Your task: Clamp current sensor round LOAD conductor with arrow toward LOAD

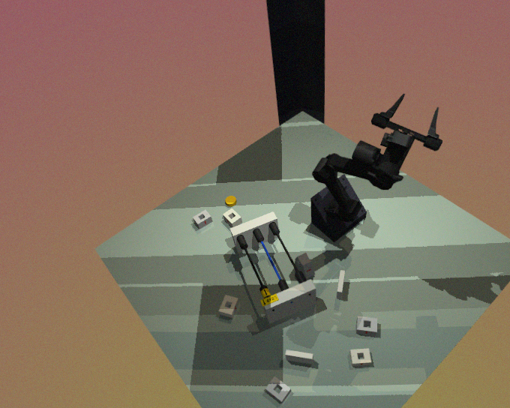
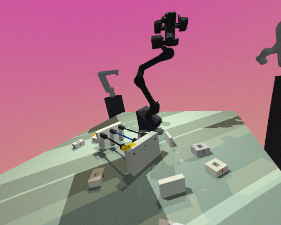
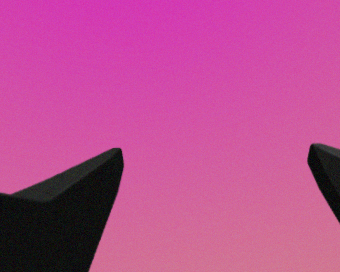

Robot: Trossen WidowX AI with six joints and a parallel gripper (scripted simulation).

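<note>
My gripper is wide open and empty, raised high above the table beyond the arm's base; its fingers are hidden in the exterior view. The LOAD conductor is the outer black cable, running between two white end plates, with a yellow LOAD marker at its near end. No sensor shows around its visible length. A grey-brown block with a red mark stands by the near end of the other black cable, far from the gripper. I cannot tell whether it is the open sensor.
A blue cable runs between the black ones. Several pale square-holed blocks lie around the rack, one left of it. One plain white slab stands nearer, another to the right of the rack. A yellow disc lies beyond.
</note>
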